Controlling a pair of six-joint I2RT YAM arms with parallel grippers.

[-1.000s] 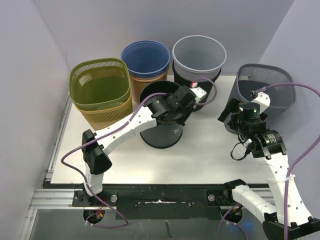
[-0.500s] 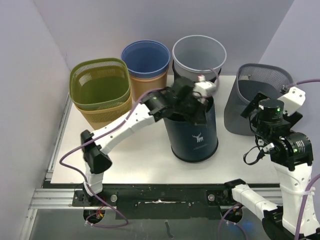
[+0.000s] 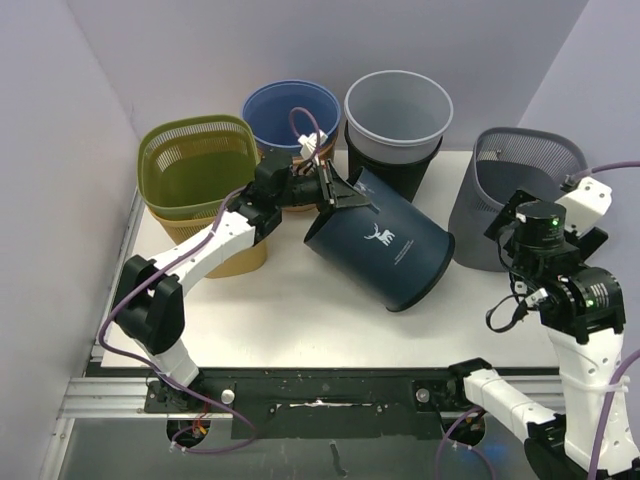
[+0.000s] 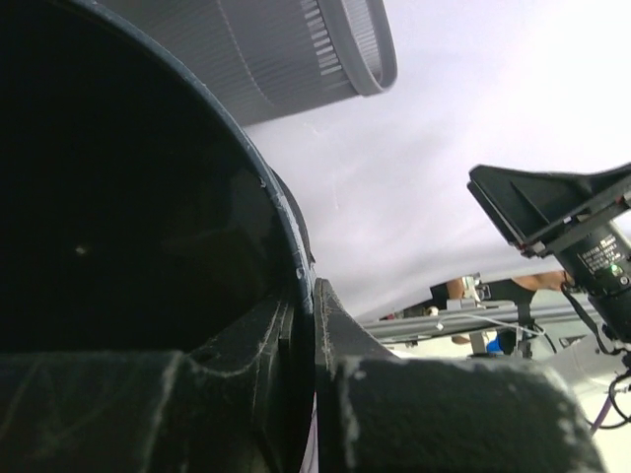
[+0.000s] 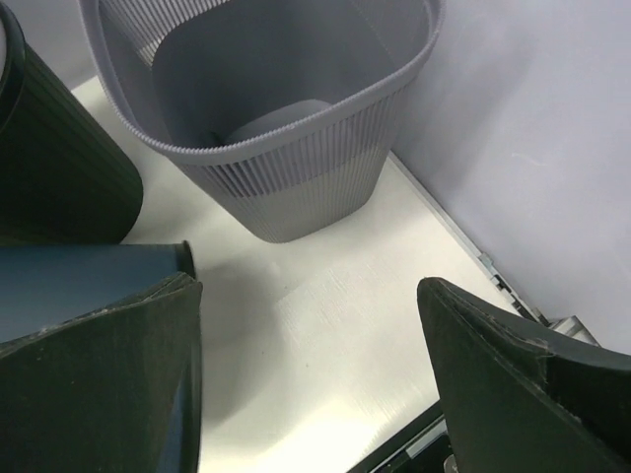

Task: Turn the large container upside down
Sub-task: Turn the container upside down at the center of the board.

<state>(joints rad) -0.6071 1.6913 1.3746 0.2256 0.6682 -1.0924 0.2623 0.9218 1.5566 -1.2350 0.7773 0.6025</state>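
Left gripper (image 3: 333, 195) pinches the tilted navy bin's (image 3: 385, 250) rim; the bin's inside shows only black. Right gripper (image 5: 308, 284) spread wide, empty, at 4 o'clock. Grey basket (image 3: 520, 190) near the bin, at 2 o'clock.

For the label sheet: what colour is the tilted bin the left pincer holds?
The bin is dark navy with a white deer logo; clearest from top external.

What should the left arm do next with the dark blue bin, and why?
Probably swing the gripped edge over and down toward the table. The left pincer is shut on the rim of the dark blue bin, which lies tilted on its side, mouth not yet facing down. The right pincer is open and apart from it.
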